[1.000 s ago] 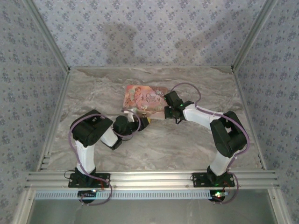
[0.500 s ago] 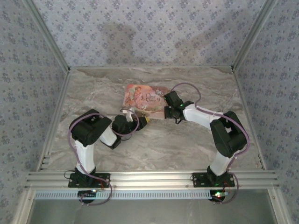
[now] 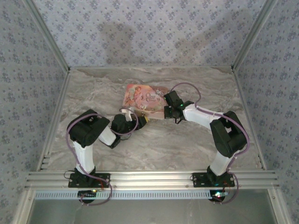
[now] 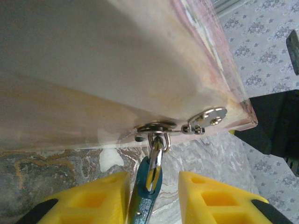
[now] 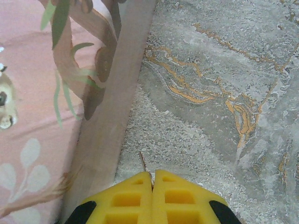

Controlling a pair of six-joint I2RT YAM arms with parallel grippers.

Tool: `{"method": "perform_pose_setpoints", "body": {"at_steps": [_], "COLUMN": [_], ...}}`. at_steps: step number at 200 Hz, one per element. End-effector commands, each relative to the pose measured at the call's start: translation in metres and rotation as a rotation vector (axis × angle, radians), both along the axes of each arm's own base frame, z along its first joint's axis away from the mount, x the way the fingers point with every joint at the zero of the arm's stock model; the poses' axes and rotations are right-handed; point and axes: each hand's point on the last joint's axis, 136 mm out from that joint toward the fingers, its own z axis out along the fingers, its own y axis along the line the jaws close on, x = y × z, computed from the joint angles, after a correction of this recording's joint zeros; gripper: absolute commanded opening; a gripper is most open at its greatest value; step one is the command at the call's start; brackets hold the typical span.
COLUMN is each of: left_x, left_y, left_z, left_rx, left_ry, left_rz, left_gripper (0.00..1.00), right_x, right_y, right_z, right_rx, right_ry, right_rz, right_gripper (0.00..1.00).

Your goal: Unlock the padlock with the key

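A small teal padlock (image 4: 142,196) hangs by its silver shackle (image 4: 156,158) from the metal hasp (image 4: 161,127) on the front edge of the pink picture box (image 4: 93,70). My left gripper (image 4: 153,176) is open around it: the lock body leans by the left finger, and a gap shows before the right finger (image 4: 205,191). From above, the left gripper (image 3: 142,120) sits at the box's (image 3: 145,98) near corner. My right gripper (image 5: 153,173) is shut on the key (image 5: 143,161), whose thin tip pokes out beside the box's right side (image 5: 107,130). The right gripper (image 3: 167,103) is at that side.
The marble tabletop (image 3: 187,140) lies open in front of and to the right of the box. Patterned walls (image 3: 149,32) and an aluminium frame close in the table on three sides. A black part of the right arm (image 4: 275,121) shows past the box corner.
The left arm has shifted slightly, its elbow drifting left while the gripper stays at the lock. The right arm has not moved.
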Motion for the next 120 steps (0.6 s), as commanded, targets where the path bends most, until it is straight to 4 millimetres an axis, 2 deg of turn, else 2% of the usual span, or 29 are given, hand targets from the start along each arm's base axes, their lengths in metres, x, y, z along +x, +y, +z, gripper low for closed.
{"method": "perform_pose_setpoints", "body": {"at_steps": [1,120], "left_x": [0.0041,0.0054], "left_y": [0.0029,0.0069], "left_z": [0.0009,-0.0024], "left_rx": [-0.003,0.017], "left_ry": [0.022,0.045], "left_rz": [0.01,0.009], "left_gripper": [0.31,0.1], "right_x": [-0.0039,-0.0047], "right_y": [0.0015,0.0004], "right_z": [-0.0029,0.0006], "right_rx": [0.008,0.014], "right_ry": [0.008,-0.001], "right_rz": [-0.007,-0.008], "right_gripper": [0.0,0.0]}}
